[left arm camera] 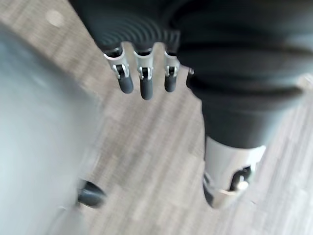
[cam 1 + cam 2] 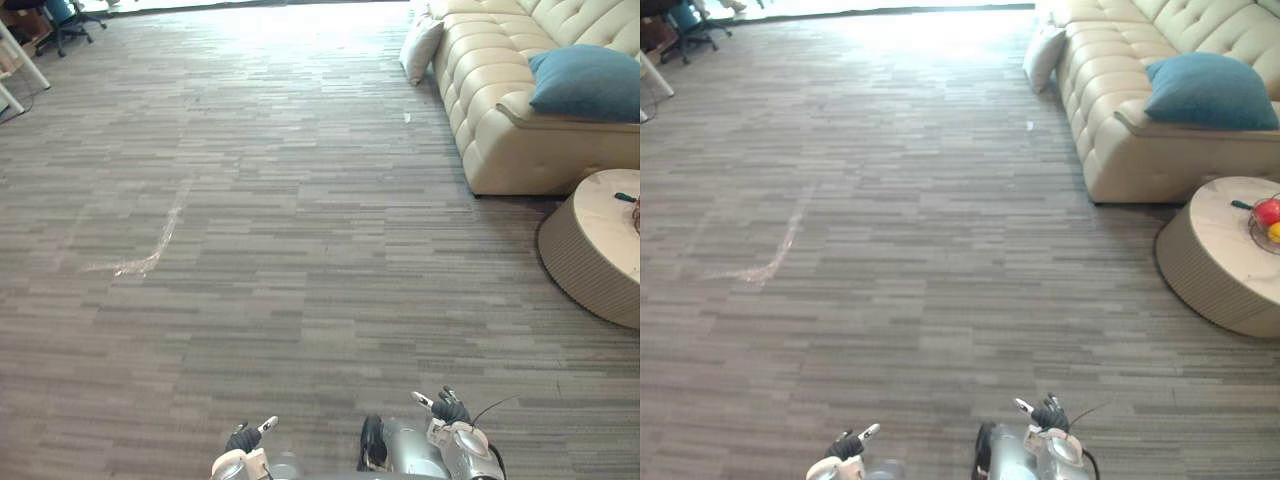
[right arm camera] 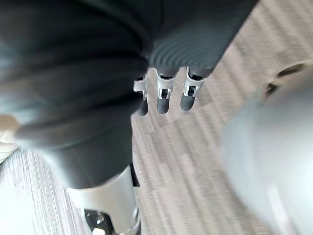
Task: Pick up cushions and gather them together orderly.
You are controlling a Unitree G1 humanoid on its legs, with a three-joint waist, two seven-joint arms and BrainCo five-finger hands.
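Where cushion (image 2: 1210, 90) rests on sofa (image 2: 1118, 150), bowl (image 2: 1254, 228) holding fruit (image 2: 1268, 211)

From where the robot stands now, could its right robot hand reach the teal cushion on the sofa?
Probably not. The right robot hand hangs low at its side, while the teal cushion sits on the sofa far across the floor. It would likely need to walk closer.

The left hand (image 1: 142, 73) and the right hand (image 3: 166, 93) look alike: a row of silver fingers (image 3: 191, 88), each with a small dark pin at its base and a rounded dark tip, a dark ribbed cover (image 3: 186, 44) over back and wrist, and 2 smooth, rounded silver-grey arms (image 2: 455, 448).
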